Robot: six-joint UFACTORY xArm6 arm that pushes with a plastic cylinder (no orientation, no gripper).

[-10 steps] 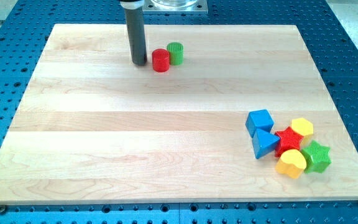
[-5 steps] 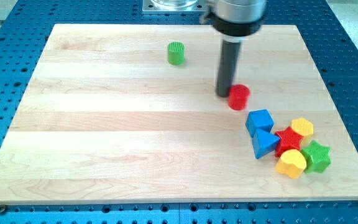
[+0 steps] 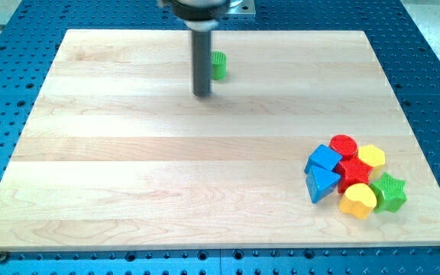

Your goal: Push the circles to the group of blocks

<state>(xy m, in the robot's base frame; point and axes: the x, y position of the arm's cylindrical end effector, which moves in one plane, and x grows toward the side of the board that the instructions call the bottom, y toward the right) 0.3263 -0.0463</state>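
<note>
The green circle (image 3: 218,66) stands alone near the view's top, partly hidden behind my rod. My tip (image 3: 202,95) rests on the board just below and left of it, close to it. The red circle (image 3: 344,145) sits at the top of the group at the view's right, touching the blue cube (image 3: 324,159) and the red star (image 3: 354,170). The group also holds a blue triangle (image 3: 322,183), a yellow hexagon (image 3: 371,156), a yellow heart (image 3: 357,201) and a green star (image 3: 389,191).
The wooden board (image 3: 128,176) lies on a blue perforated table (image 3: 434,69). The arm's metal base (image 3: 239,8) shows at the view's top edge.
The red circle went from beside the green circle to the group at the right, nudging the blue cube and triangle. My tip pushed it there, then returned to the green circle.
</note>
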